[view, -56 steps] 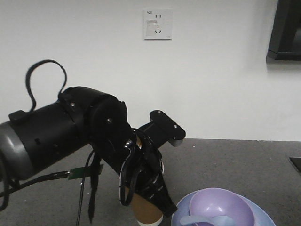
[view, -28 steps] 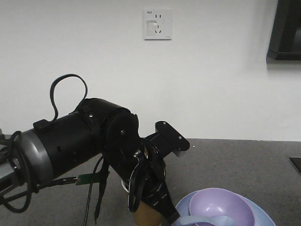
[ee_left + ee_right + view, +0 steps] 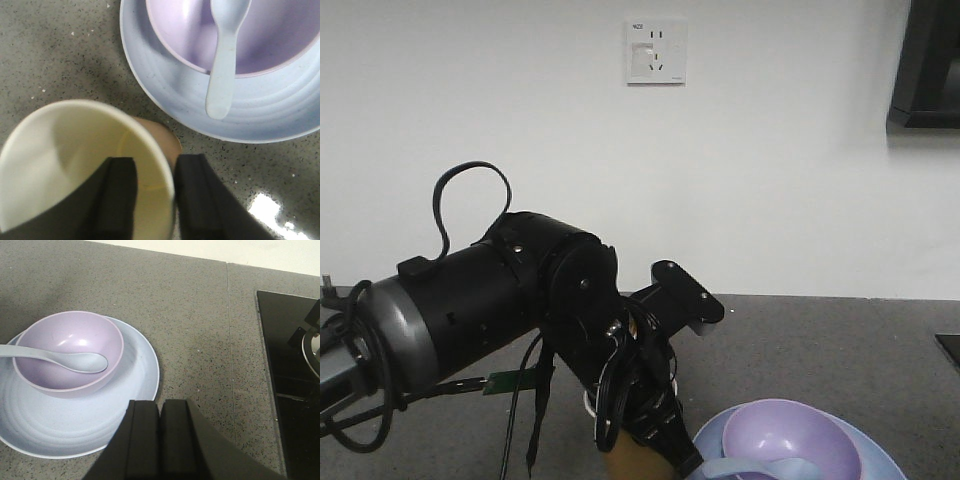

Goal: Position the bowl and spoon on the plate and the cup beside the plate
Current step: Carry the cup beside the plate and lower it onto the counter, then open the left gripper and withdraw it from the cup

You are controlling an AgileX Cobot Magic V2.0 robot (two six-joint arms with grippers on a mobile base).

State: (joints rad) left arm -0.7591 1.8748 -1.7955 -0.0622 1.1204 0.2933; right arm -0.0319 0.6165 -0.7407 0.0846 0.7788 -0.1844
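Cup (image 3: 80, 165), lower left of left-wrist frame, upright on tabletop (image 3: 60, 55) just beside plate (image 3: 175, 95) w/ bowl (image 3: 280, 45) & spoon (image 3: 222, 60). Left hand (image 3: 152, 200) open around cup wall, one finger inside. Right hand (image 3: 159, 440) pressed together, empty, below plate.

wall socket (image 3: 655, 52) | grey speckled counter (image 3: 200, 315) | black cooktop (image 3: 290, 365)
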